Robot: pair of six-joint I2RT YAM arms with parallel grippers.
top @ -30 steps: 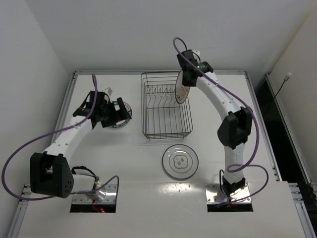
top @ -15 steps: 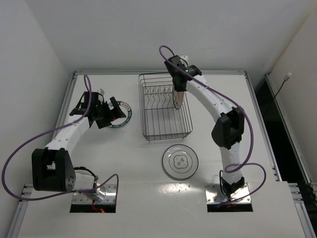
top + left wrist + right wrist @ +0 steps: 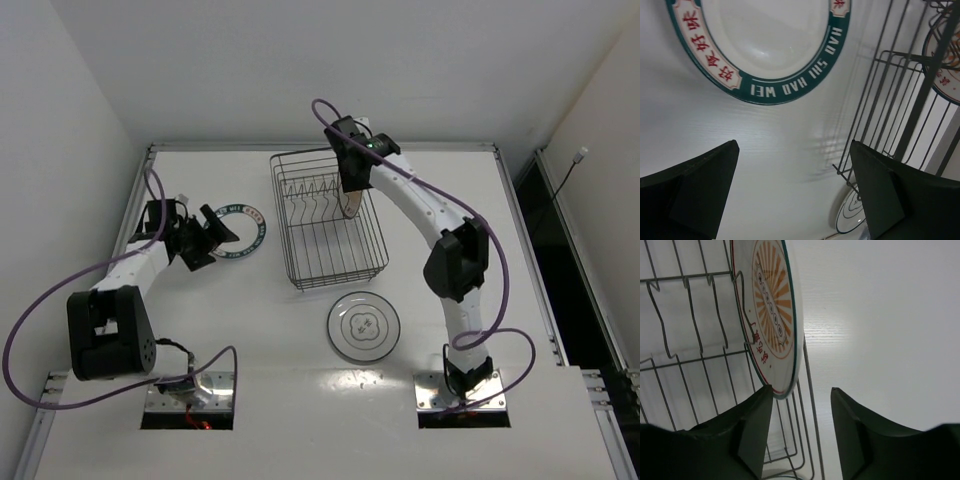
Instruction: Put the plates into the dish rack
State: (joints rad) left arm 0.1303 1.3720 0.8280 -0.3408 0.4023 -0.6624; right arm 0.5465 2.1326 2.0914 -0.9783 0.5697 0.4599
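The orange-centred plate (image 3: 767,305) stands on edge among the tines at the right side of the dark wire dish rack (image 3: 330,225); it also shows in the top view (image 3: 351,206). My right gripper (image 3: 801,388) is open just above it, the plate's rim by the left finger, and shows in the top view (image 3: 349,185). The teal lettered plate (image 3: 243,228) lies flat left of the rack. My left gripper (image 3: 212,238) is open and empty beside its left edge. The left wrist view shows the teal plate (image 3: 790,87) ahead of that gripper (image 3: 792,145). The grey-ringed plate (image 3: 364,325) lies flat in front of the rack.
In the left wrist view the rack's wire side (image 3: 900,100) is to the right, with the orange plate (image 3: 945,65) behind it and the grey-ringed plate (image 3: 850,220) low down. White walls enclose the table's back and sides.
My right arm swung left and lowered the orange plate into the rack, then opened; the rack shifted slightly left. My left gripper drew back left off the teal plate.
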